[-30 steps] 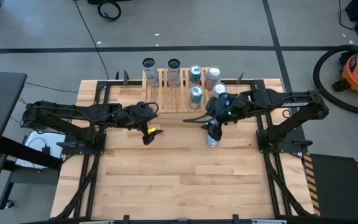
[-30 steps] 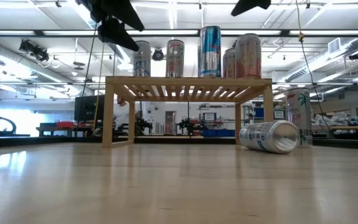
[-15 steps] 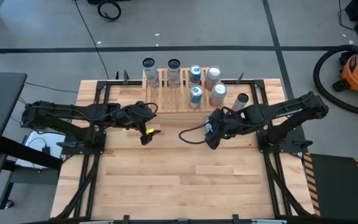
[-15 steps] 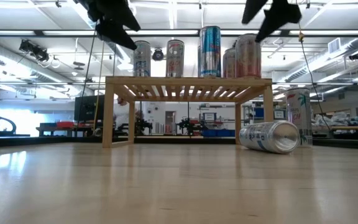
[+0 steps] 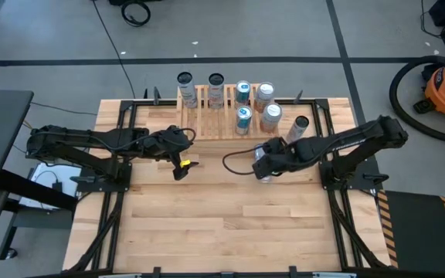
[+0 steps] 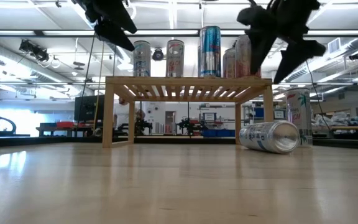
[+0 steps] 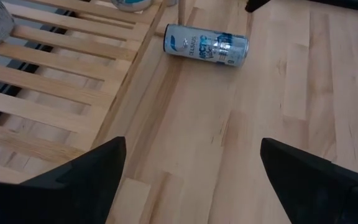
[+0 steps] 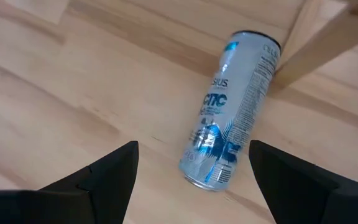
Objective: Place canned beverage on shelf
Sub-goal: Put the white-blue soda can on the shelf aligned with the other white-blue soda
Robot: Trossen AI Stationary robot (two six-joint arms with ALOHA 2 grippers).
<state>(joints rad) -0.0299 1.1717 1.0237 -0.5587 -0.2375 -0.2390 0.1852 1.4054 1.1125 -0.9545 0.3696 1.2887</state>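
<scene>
A silver and blue beverage can (image 8: pixel 232 140) lies on its side on the table, beside the near right leg (image 8: pixel 309 43) of the wooden shelf (image 5: pixel 207 123); it also shows in the low view (image 6: pixel 269 135) and the left wrist view (image 7: pixel 207 45). My right gripper (image 6: pixel 269 68) hangs open above this can, slanting down, touching nothing. In the high view the right gripper (image 5: pixel 263 168) covers the can. Several cans (image 5: pixel 242 94) stand on the shelf's slatted top. My left gripper (image 5: pixel 185 168) waits open in the air near the shelf's left front.
One more can (image 5: pixel 300 127) stands upright on the table right of the shelf; in the low view this can (image 6: pixel 298 115) is just behind the lying one. The table (image 5: pixel 222 224) runs as bare wood toward its near edge.
My right gripper has come down from above the shelf's right end toward the lying can, shifting a little toward the table's near edge, and has rolled about its own axis. Its fingers have stayed apart. The cans and my left gripper have kept their places.
</scene>
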